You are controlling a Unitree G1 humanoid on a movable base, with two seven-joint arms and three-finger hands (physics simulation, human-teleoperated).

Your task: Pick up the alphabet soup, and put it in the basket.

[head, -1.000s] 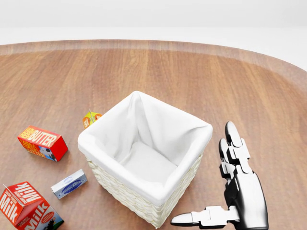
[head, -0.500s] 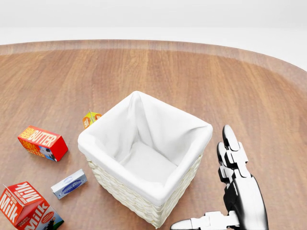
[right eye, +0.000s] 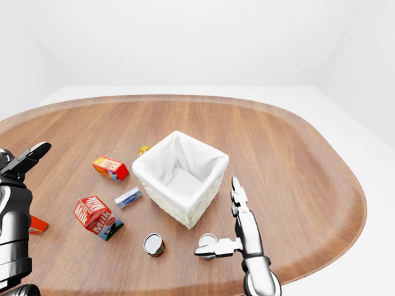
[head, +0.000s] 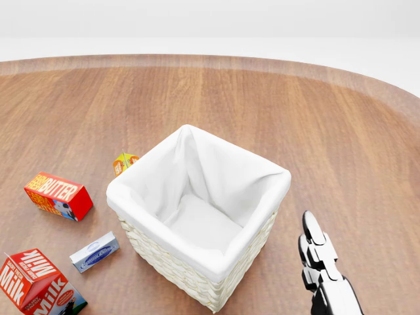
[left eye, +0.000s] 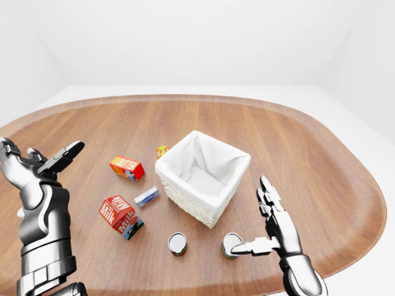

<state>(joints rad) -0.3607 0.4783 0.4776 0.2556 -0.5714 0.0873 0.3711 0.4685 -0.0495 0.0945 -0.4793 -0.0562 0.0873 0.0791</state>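
- The right hand (left eye: pixel 271 229) is seen low at the right of the left-eye view, with its fingers spread wide and the thumb stretched toward the left; nothing is held in it.
- A can (left eye: pixel 231 245) lies on the wooden table (left eye: pixel 321 172) just beside the thumb tip; whether they touch cannot be told, and its label cannot be read.
- A second can (left eye: pixel 178 243) lies a little further left, so it cannot be told which one is the alphabet soup.
- The white-lined wicker basket (head: pixel 197 216) stands above both cans, and it is empty.
- To the left of the basket are placed a milk carton (left eye: pixel 121 217), a butter box (left eye: pixel 126 168), a small blue-white box (left eye: pixel 146 197) and a small orange carton (left eye: pixel 162 150).
- The left hand (left eye: pixel 38 165) is raised at the far left, with its fingers opened and empty.
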